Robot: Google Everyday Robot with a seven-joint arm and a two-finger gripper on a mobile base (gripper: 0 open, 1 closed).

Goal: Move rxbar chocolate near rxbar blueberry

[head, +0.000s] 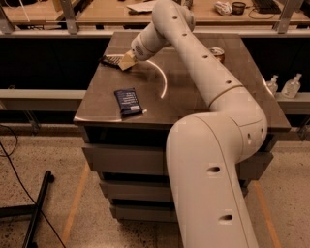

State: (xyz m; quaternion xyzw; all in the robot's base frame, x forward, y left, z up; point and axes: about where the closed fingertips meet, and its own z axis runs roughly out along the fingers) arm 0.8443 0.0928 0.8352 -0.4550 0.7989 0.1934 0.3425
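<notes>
The rxbar blueberry, a flat navy-blue wrapped bar with white print, lies near the front left edge of the dark table. The rxbar chocolate, a narrow dark bar, lies at the table's far left. My gripper is right beside the chocolate bar's right end, low over the table and touching or almost touching it. My white arm reaches across the table from the front right and hides part of the tabletop.
A small can stands at the back right of the table. Two clear bottles stand on a ledge to the right. A wooden bench with clutter runs behind. A black stand leg lies on the floor at left.
</notes>
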